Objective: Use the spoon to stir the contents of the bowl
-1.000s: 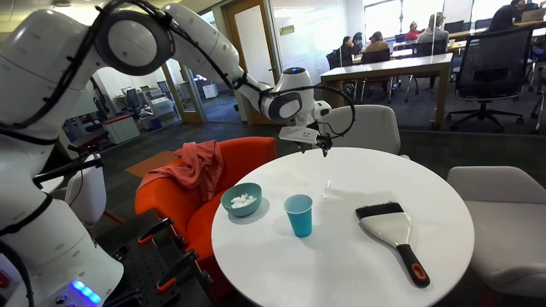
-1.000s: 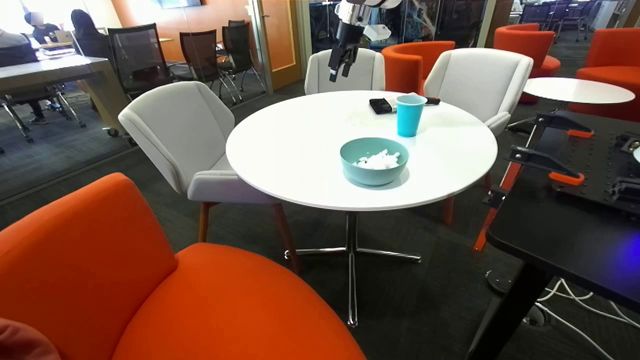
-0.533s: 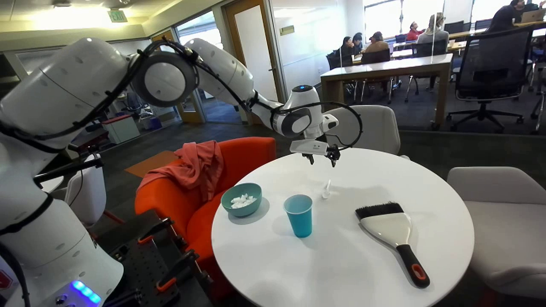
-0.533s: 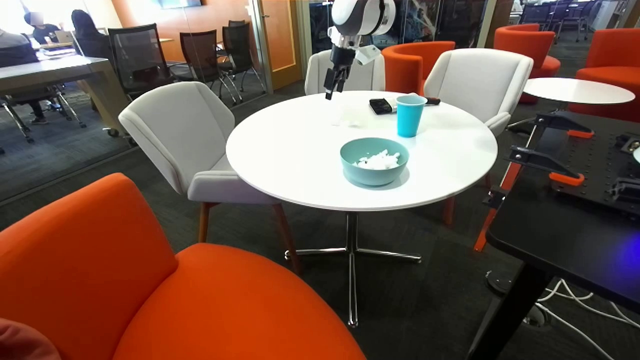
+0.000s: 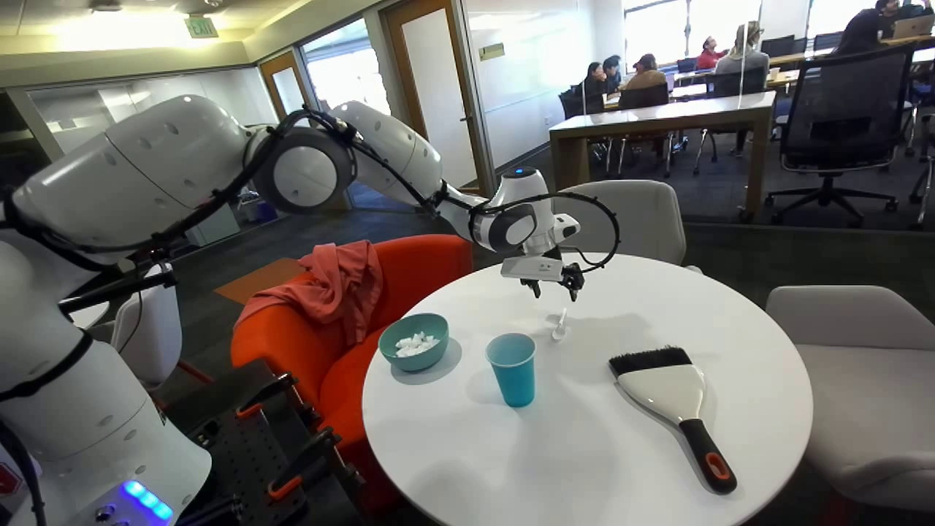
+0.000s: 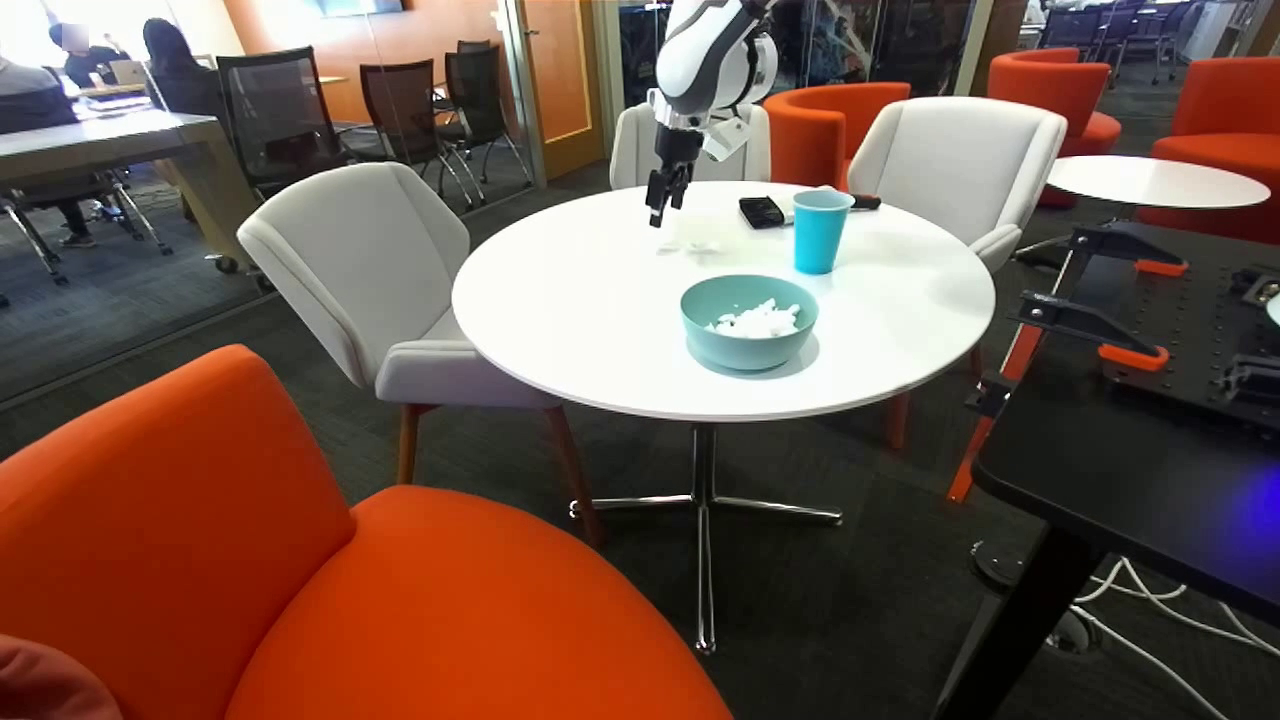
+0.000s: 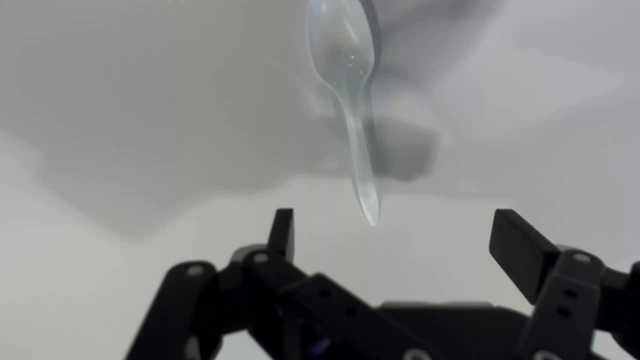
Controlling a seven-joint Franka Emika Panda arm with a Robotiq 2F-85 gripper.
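Note:
A small clear plastic spoon (image 5: 559,329) lies on the white table; in an exterior view its handle points toward my gripper. In the wrist view the spoon (image 7: 361,150) has its scoop at the top, and its handle tip lies between the fingers in the picture, nearer the left one. My gripper (image 7: 395,225) is open and empty. It hangs a little above the table, over the handle end, in both exterior views (image 5: 555,296) (image 6: 664,212). The teal bowl (image 5: 432,358) (image 6: 745,354) stands upright, holding white lumpy contents (image 5: 416,344) (image 6: 757,321).
A blue cup (image 5: 516,380) (image 6: 818,240) stands upright on the table between the bowl and a white brush with black bristles (image 5: 666,391). The round table edge (image 6: 720,412) is close to the bowl. Chairs, one orange (image 5: 438,256), surround the table.
My gripper has come down toward the table and closer to the spoon's handle end, staying open. The spoon, bowl, cup and brush have not moved.

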